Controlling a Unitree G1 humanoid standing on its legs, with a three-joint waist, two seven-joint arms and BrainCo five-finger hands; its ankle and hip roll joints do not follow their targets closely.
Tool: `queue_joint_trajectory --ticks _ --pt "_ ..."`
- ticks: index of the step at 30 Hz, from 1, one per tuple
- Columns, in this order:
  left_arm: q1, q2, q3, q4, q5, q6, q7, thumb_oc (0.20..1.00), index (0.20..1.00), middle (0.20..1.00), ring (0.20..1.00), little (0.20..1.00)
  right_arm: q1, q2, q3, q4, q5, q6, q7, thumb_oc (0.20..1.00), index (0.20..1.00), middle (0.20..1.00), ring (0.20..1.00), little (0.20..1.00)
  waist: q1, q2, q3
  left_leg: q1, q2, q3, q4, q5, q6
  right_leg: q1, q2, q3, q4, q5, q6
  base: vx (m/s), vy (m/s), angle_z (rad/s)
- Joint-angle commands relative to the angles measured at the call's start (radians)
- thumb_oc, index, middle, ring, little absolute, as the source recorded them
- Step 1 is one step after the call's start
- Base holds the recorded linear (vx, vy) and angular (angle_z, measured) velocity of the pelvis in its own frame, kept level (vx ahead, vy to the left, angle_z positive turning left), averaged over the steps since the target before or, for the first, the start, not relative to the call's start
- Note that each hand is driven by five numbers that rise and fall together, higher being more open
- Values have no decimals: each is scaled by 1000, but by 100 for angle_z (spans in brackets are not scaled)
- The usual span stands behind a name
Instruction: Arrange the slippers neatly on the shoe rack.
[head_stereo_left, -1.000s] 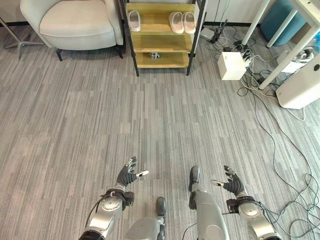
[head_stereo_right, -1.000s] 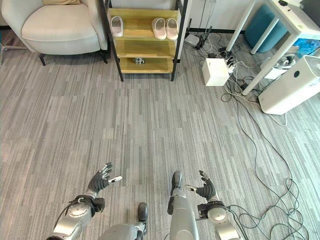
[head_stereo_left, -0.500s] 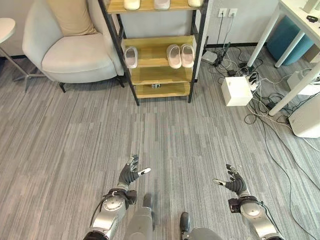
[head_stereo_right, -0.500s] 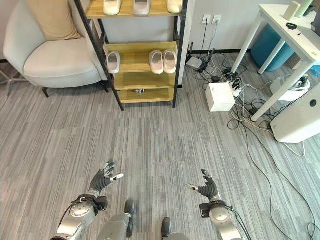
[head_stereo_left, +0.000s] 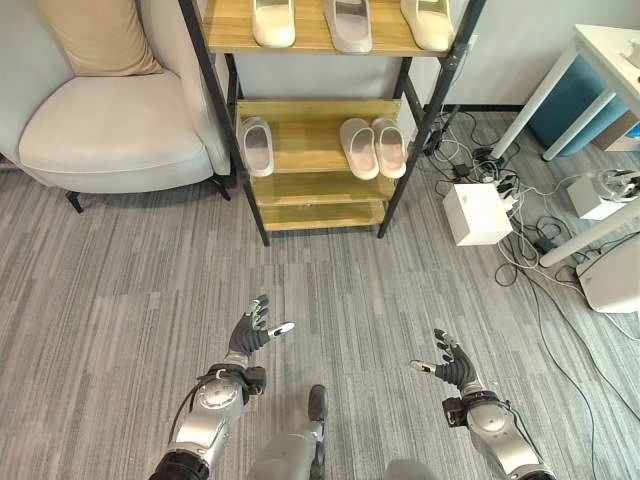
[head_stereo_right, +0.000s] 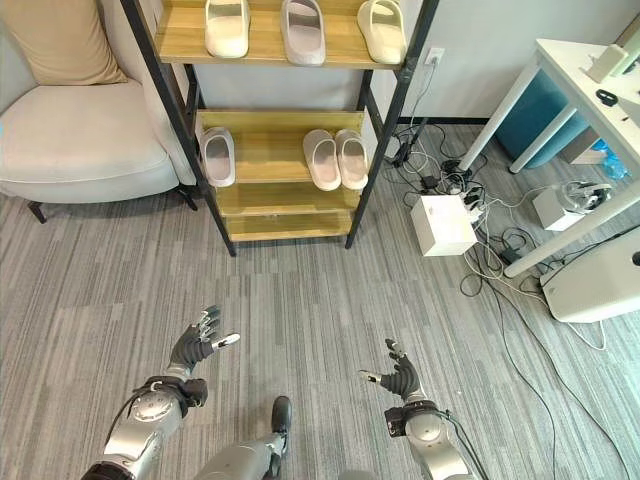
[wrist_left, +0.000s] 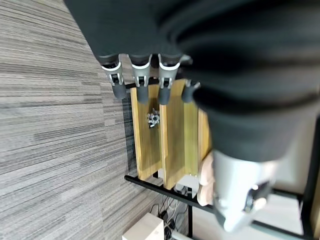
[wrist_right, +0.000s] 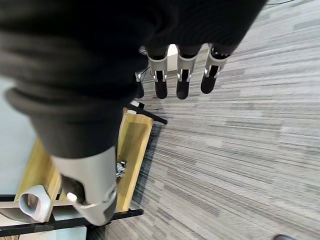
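Well beyond both empty, open robot hands (head_stereo_left: 250, 335) (head_stereo_left: 448, 365), slippers (head_stereo_left: 373, 147) sit on the shoe rack (head_stereo_left: 320, 190).

Ahead: bare carpet (head_stereo_left: 330, 280) between my hands and the shoe rack (head_stereo_left: 330, 110) | Left: armchair (head_stereo_left: 110, 130) touching the rack | Right: white box (head_stereo_left: 477, 212), cables (head_stereo_left: 540, 260), table legs (head_stereo_left: 575, 130) | Middle shelf: bare wood between single slipper (head_stereo_left: 257, 146) and pair (head_stereo_left: 374, 147)

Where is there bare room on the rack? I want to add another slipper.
On the middle shelf, bare wood lies between the lone slipper and the pair. The bottom shelf looks free. The top shelf is crowded.
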Motion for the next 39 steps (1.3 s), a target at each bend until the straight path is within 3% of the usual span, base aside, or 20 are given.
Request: queue_joint_trajectory --ticks 1,3,6,8,11,12,15,16,18,20,21,24,30,33,37,39 --pt "37 -2 6 -76 19 -43 -6 1000 1000 1000 1000 1000 -11 -29 -18 -29 -13 -23 0 1000 1000 1000 1000 1000 0 47 -5 54 120 -6 17 -126 -107 -2 -15 -73 -364 261 -27 315 -15 15" --pt "33 2 5 -79 15 -44 -11 1000 1000 1000 1000 1000 -13 -32 -21 -29 -9 -23 -2 1000 1000 1000 1000 1000 -16 52 7 86 123 -17 16 -148 -117 -3 -23 -100 -486 242 -39 294 -85 22" --pt "15 2 13 -76 17 -50 -10 1000 1000 1000 1000 1000 -15 -28 -31 -20 4 -20 -4 1000 1000 1000 1000 1000 -42 57 15 138 135 -40 9 -180 -140 -43 -42 -76 -691 295 -25 307 -160 29" --pt "9 -1 20 -71 22 -60 -9 1000 1000 1000 1000 1000 -14 -27 -32 -19 -10 -10 -2 1000 1000 1000 1000 1000 -53 58 13 186 156 -48 -2 -205 -160 -76 -57 -77 -754 344 -3 408 -300 43" --pt "25 -14 28 -63 24 -57 -17 1000 1000 1000 1000 1000 12 -37 -36 -24 -10 -21 14 1000 1000 1000 1000 1000 -62 47 -22 246 191 -61 7 -248 -187 -29 -37 -68 -769 355 -24 418 -352 63" --pt "32 -23 34 -59 -3 -55 -14 1000 1000 1000 1000 1000 31 -51 -37 -36 1 -31 20 1000 1000 1000 1000 1000 -64 49 -28 221 227 -75 104 -235 -216 -1 -5 -67 -751 323 -55 302 -370 32" --pt "15 -32 25 -47 -22 -52 -8 1000 1000 1000 1000 1000 41 -75 -39 -43 21 -47 18 1000 1000 1000 1000 1000 -60 42 -15 124 221 -121 306 -156 -228 51 23 -72 -762 292 -99 159 -277 -6" --pt "-1 -35 20 -38 -25 -51 -4 1000 1000 1000 1000 1000 35 -88 -41 -35 29 -41 11 1000 1000 1000 1000 1000 -52 28 0 44 209 -118 363 -141 -223 87 23 -84 -774 262 -118 172 -210 -19" --pt "-3 -39 21 -34 -20 -49 -1 1000 1000 1000 1000 1000 40 -92 -48 -32 35 -38 13 1000 1000 1000 1000 1000 -48 22 -3 9 212 -71 288 -171 -214 121 24 -98 -795 244 -115 190 -70 11" --pt "-9 -44 13 -28 -8 -46 4 1000 1000 1000 1000 1000 39 -97 -56 -25 44 -40 2 1000 1000 1000 1000 1000 -38 34 -1 -25 231 -33 161 -111 -215 150 36 -110 -806 228 -109 222 43 18" --pt "-17 -45 4 -23 0 -41 16 1000 1000 1000 1000 1000 31 -99 -61 -19 45 -35 -19 1000 1000 1000 1000 1000 -20 50 9 -67 249 -20 50 -29 -224 173 48 -122 -808 210 -111 171 53 13" --pt "-10 -44 8 -29 -4 -48 17 1000 1000 1000 1000 1000 35 -90 -55 -14 41 -39 -10 1000 1000 1000 1000 1000 -22 59 -3 -26 247 -35 -24 -18 -227 183 57 -121 -799 198 -101 177 88 -11" --pt "26 -32 15 -48 -5 -41 5 1000 1000 1000 1000 1000 35 -62 -48 -6 45 -30 7 1000 1000 1000 1000 1000 -15 34 -46 32 201 -8 -23 -60 -196 199 8 -89 -796 205 -67 192 190 -14" --pt "39 -21 25 -53 -1 -36 2 1000 1000 1000 1000 1000 33 -35 -47 3 42 -19 18 1000 1000 1000 1000 1000 -3 15 -49 40 167 5 -4 -103 -163 165 -29 -67 -698 198 -36 90 200 19" --pt "25 -4 29 -60 2 -35 2 1000 1000 1000 1000 1000 27 -14 -36 8 44 -12 29 1000 1000 1000 1000 1000 -7 28 -30 66 160 2 -10 -122 -145 67 -40 -49 -558 240 -8 44 109 1" --pt "22 -5 31 -60 3 -37 1 1000 1000 1000 1000 1000 26 -14 -36 4 43 -12 30 1000 1000 1000 1000 1000 -8 29 -32 79 157 -1 -21 -127 -147 67 -40 -63 -603 244 -17 83 -16 -5"
